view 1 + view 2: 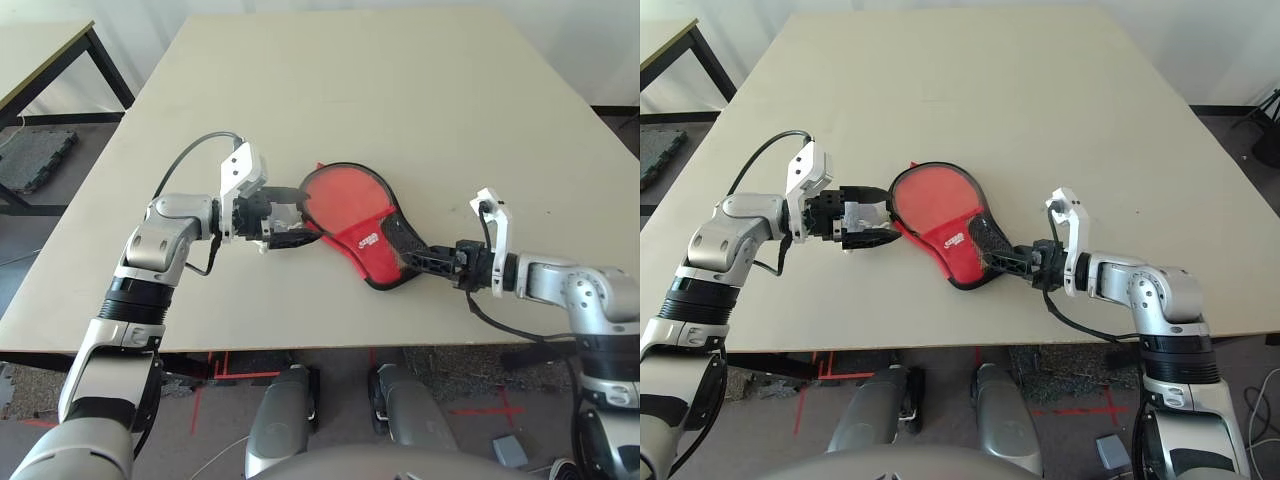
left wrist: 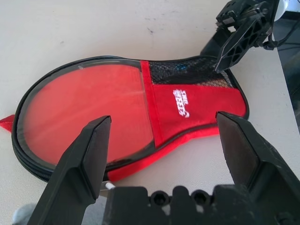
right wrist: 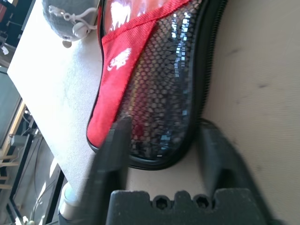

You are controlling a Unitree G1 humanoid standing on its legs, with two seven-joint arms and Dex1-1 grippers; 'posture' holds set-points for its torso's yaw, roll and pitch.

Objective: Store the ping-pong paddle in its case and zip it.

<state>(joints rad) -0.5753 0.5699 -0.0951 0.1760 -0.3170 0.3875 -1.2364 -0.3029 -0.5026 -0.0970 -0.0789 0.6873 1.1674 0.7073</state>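
Case [image 1: 355, 220] betw hands: left hand [image 1: 290, 228] wide open, right hand [image 1: 420, 262] straddling handle end

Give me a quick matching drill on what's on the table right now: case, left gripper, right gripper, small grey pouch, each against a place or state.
Things:
1. case
2. left gripper
3. right gripper
4. grey pouch

Places or states:
A. at the case's narrow mesh end, fingers either side of it
B. lying flat mid-table, red side up
C. fingers wide open by the case's round end
D. beside the case's round end, next to the left gripper

Pairs: 1-B, 2-C, 3-A, 4-D
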